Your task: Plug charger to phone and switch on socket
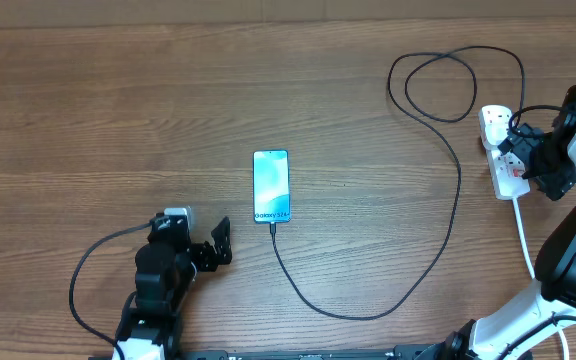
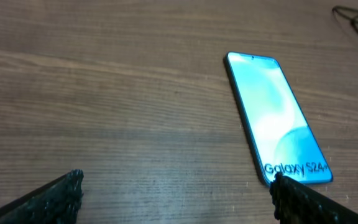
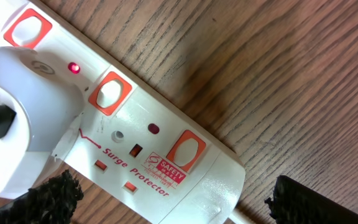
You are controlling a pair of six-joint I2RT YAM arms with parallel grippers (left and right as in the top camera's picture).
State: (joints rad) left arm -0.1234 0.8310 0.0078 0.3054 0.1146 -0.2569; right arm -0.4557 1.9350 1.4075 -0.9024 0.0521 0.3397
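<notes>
The phone lies flat mid-table, its blue screen lit, reading "Galaxy S24+"; it also shows in the left wrist view. The thin black charger cable runs from the phone's near edge, curves right and loops at the back toward the white socket strip. A white plug sits in the strip, and a small red light glows beside it. My left gripper is open and empty, left of and nearer than the phone. My right gripper is open, straddling the strip's cord end.
The strip's thick white cord runs toward the front under my right arm. The black cable loop lies at the back right. The tabletop is wood-grain.
</notes>
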